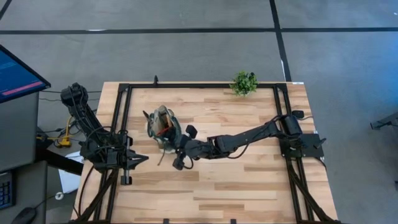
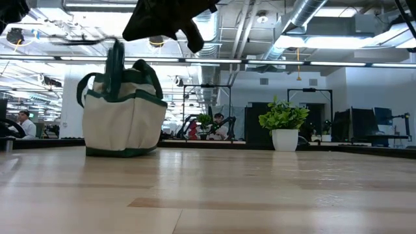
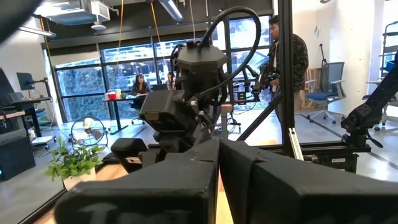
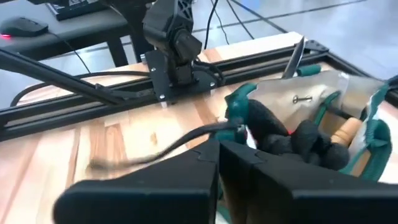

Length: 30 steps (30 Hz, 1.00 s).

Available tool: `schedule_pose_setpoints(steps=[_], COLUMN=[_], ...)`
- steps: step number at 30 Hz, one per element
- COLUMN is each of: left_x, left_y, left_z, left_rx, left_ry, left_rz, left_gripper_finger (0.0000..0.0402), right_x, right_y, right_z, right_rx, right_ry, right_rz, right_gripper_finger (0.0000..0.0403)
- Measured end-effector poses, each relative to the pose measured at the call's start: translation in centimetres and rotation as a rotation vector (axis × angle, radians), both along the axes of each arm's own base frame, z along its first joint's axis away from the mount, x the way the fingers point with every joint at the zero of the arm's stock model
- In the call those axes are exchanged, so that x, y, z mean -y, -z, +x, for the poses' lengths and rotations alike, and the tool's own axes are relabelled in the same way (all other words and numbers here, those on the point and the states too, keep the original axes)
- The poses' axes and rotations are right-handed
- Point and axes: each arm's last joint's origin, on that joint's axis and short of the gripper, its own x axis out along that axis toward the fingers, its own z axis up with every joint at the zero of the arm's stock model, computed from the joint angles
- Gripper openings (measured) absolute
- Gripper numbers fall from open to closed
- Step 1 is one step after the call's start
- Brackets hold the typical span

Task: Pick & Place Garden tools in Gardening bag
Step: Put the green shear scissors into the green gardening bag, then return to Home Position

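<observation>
The tan gardening bag with green trim (image 1: 163, 126) stands upright on the table, left of centre; it also shows in the low view (image 2: 123, 120). Inside it I see a silver trowel blade (image 4: 295, 55), a wooden handle (image 4: 345, 132) and black handles (image 4: 292, 140). A dark green upright piece (image 2: 117, 62) rises from its top. My right gripper (image 1: 174, 151) is shut just right of and nearer than the bag, raised above the table (image 2: 166, 19). A thin dark strip (image 4: 155, 146) runs from the bag's rim past its fingertips (image 4: 219, 149). My left gripper (image 1: 142, 159) is shut at the left edge. My right gripper's shut fingers point at the bag's near rim, and the thin dark strip (image 4: 205, 132) passes just beyond their tips. I cannot tell whether they touch it or what the strip is.
A small potted green plant (image 1: 244, 83) stands at the table's far edge, right of centre, and shows in the low view (image 2: 284, 123). A black frame rail (image 1: 121, 124) runs along the table's left and right sides. Bare wood lies in the table's near half (image 1: 236, 193).
</observation>
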Motion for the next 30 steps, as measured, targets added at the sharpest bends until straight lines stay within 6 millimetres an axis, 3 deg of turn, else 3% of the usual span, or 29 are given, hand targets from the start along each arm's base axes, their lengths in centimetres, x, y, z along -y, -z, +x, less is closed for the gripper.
schedule_pose_setpoints(steps=[11,15,21,30], left_x=[0.0,0.0,0.0,0.0], left_y=[0.0,0.0,0.0,0.0], left_z=[0.0,0.0,0.0,0.0], left_rx=[0.0,0.0,0.0,-0.001], left_ry=[0.0,0.0,0.0,-0.003], left_rz=[0.0,0.0,-0.001,-0.001], left_gripper_finger=[0.0003,0.0003,0.0003,0.0003], right_x=[0.9,0.2,-1.2,-1.4], right_y=[0.0,0.2,1.0,4.7], right_z=[0.2,-0.1,-0.6,0.5], right_rx=[-0.006,-0.031,-0.102,-0.143], right_ry=[0.018,-0.018,-0.115,-0.089], right_rz=[-0.011,-0.008,0.142,0.179], right_gripper_finger=[0.0001,0.0002,0.0001,0.0])
